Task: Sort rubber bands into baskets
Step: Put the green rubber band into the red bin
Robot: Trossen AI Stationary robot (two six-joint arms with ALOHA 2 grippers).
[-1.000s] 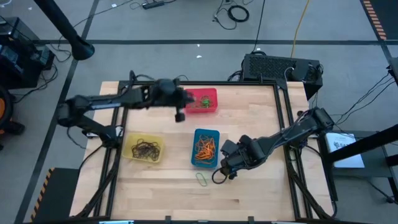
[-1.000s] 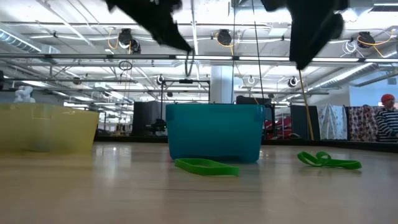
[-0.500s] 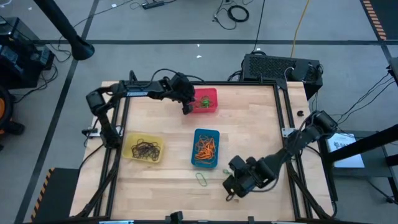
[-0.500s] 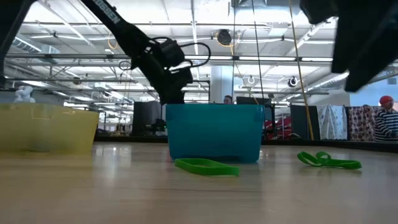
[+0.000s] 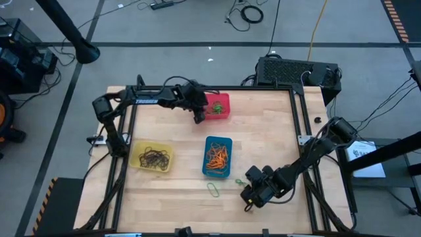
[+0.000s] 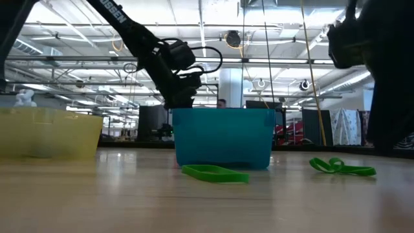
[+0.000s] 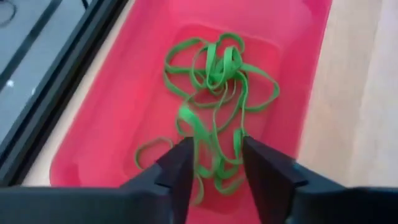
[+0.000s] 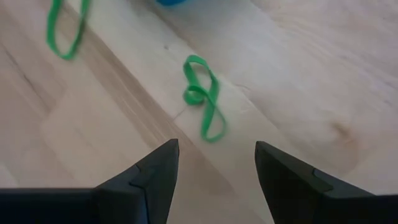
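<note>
Risk: my right pincer, fingers apart above the twisted green band on the table, may pinch wood; left pincer, apart, empty, over red basket.

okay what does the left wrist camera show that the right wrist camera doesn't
Only the left wrist view shows the red basket holding a tangle of green rubber bands, with the open left gripper above it. Only the right wrist view shows two loose green bands on the bare table, a twisted one ahead of the open right gripper and another farther off. Both show green bands and light wood.
</note>
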